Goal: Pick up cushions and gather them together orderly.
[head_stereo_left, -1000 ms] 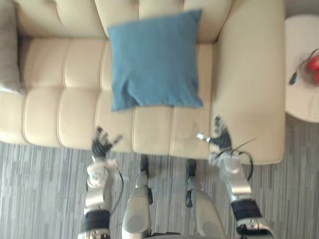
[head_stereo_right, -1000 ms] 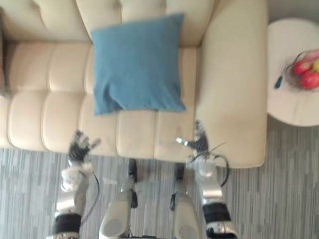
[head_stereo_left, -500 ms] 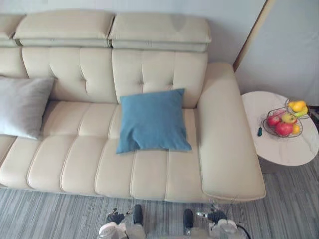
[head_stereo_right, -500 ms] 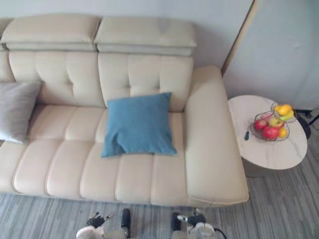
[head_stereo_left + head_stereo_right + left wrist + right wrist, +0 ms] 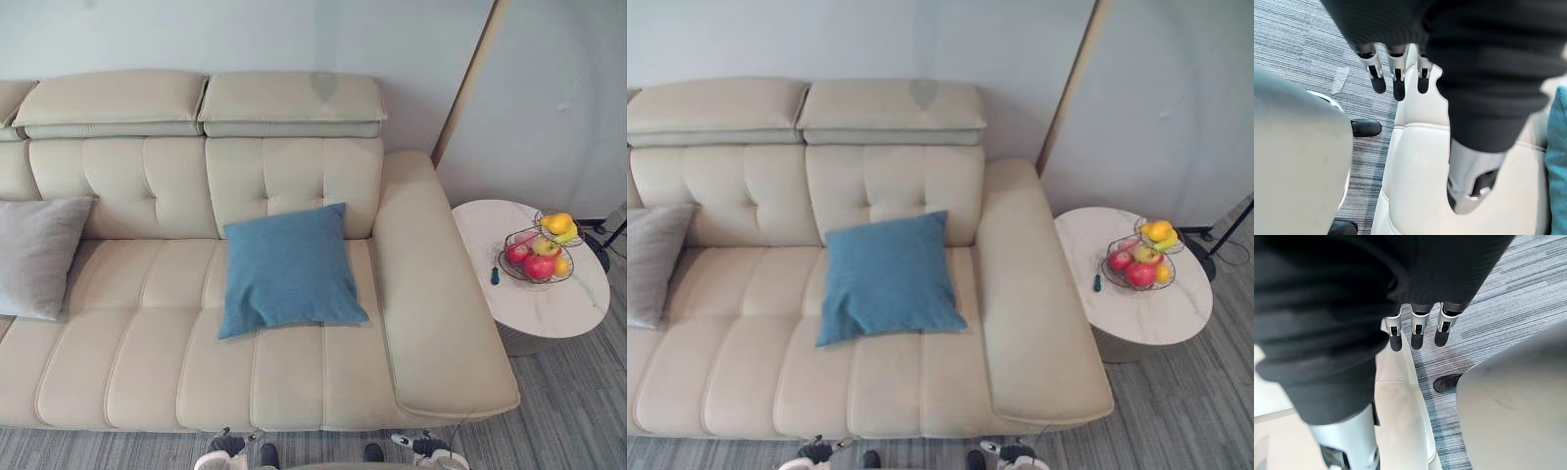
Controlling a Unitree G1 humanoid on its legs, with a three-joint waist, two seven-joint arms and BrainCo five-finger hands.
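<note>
The blue cushion (image 5: 291, 269) lies on the sofa (image 5: 294, 382) seat near its right arm. The grey cushion (image 5: 37, 253) sits at the sofa's left end, well apart. The left hand (image 5: 1399, 78) and right hand (image 5: 1417, 330) hang at the sofa's front edge (fingers straight, empty). A fruit basket (image 5: 539, 255) stands on the side table (image 5: 549, 308) right of the sofa.

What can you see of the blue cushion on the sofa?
The blue cushion is square, of matte fabric, with a crease near one lower corner. It rests tilted on the seat of the cream sofa, its top edge leaning on the backrest, close to the armrest. Nothing else touches it.
</note>
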